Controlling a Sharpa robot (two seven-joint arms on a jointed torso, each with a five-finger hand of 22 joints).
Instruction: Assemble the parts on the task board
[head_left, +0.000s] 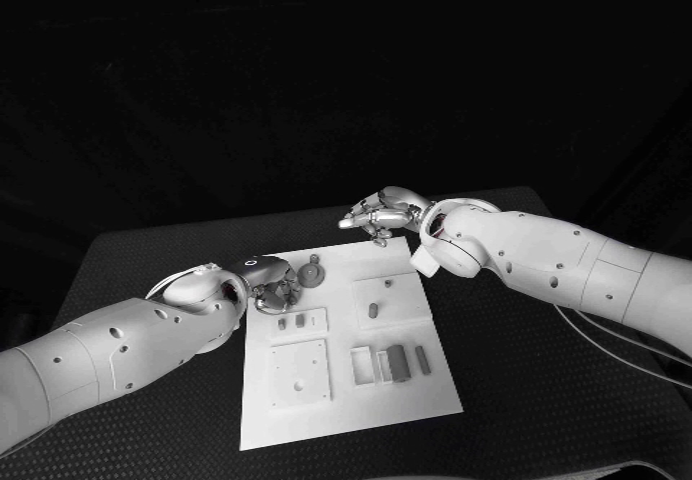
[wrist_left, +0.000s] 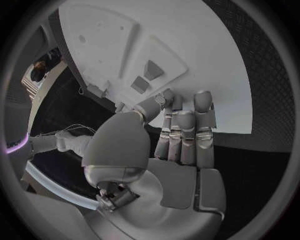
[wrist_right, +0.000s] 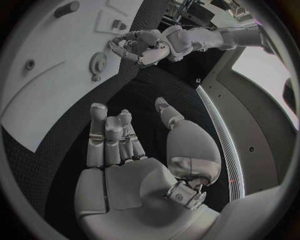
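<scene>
So the task board (head_left: 339, 340) sits mid-bench (head_left: 548, 400), a white plate with a bunch of small parts on it. There's a gear-looking disc (head_left: 310, 272) up around 11 o'clock on the board, two little pegs (head_left: 290, 322) just below it, an oval piece (head_left: 374, 311) near the centre, and a row of rectangular blocks (head_left: 389, 364) down toward 5 o'clock.

The left robot hand (head_left: 270, 287) is parked at the board's 10 o'clock edge, right beside the gear. In the left wrist view its fingers (wrist_left: 184, 132) lie pretty straight and side by side with the thumb across, and I see a small round piece at the fingertips, so I'd call it nearly closed and just opening. The right robot hand (head_left: 379, 216) hovers just off the board's far edge, around 12 o'clock, fingers apart, palm bare in the right wrist view, holding nothing.

My read: this is the release step, a small piece being set down on the board. Best guess is the left hand lets go of the small piece and draws back to the left.
</scene>
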